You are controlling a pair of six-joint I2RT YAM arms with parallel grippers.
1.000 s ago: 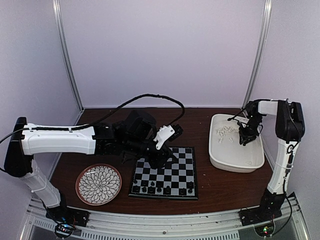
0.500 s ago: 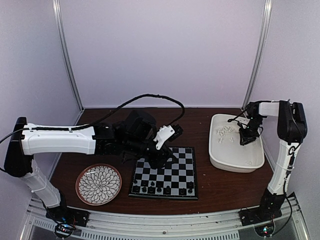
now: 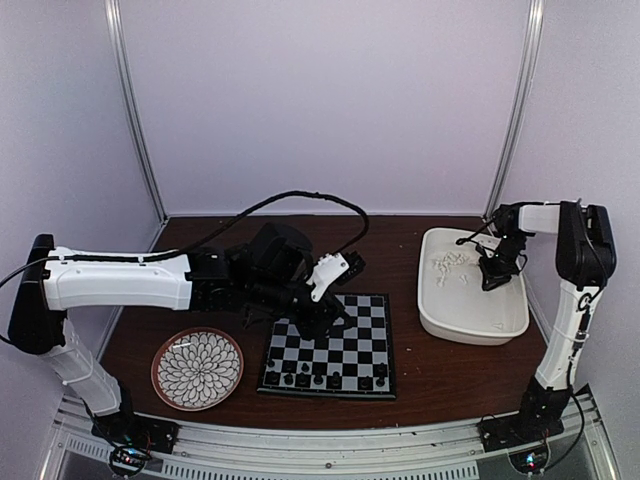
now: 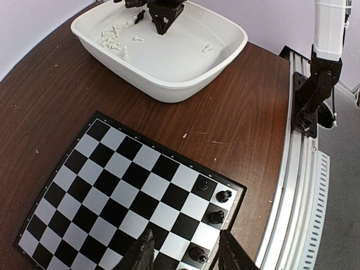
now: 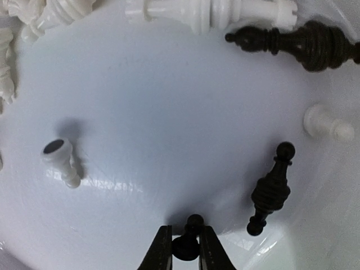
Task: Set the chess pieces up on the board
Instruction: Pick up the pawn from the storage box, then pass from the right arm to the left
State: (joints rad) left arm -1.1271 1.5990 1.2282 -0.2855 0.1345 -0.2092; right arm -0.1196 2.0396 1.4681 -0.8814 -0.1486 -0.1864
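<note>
The board (image 3: 345,350) lies at the table's front centre, with several black chess pieces (image 3: 300,378) along its near edge. My left gripper (image 3: 320,320) hovers over it, open, its fingers apart above a black piece (image 4: 198,254) and holding nothing. Three more black pieces (image 4: 216,216) stand by the board's corner. My right gripper (image 5: 187,246) is down in the white tub (image 3: 470,322), shut on a small black pawn (image 5: 188,239). Beside it lie a black bishop (image 5: 270,191), a larger black piece (image 5: 304,42) and white pieces (image 5: 208,11).
A round flower-patterned plate (image 3: 197,368) sits left of the board. A black cable (image 3: 300,195) arcs over the left arm. White pieces (image 3: 447,263) are heaped at the tub's far left. A metal rail (image 4: 292,185) runs along the table's near edge.
The right gripper's jaws have closed onto the black pawn in the tub. The left arm has not moved.
</note>
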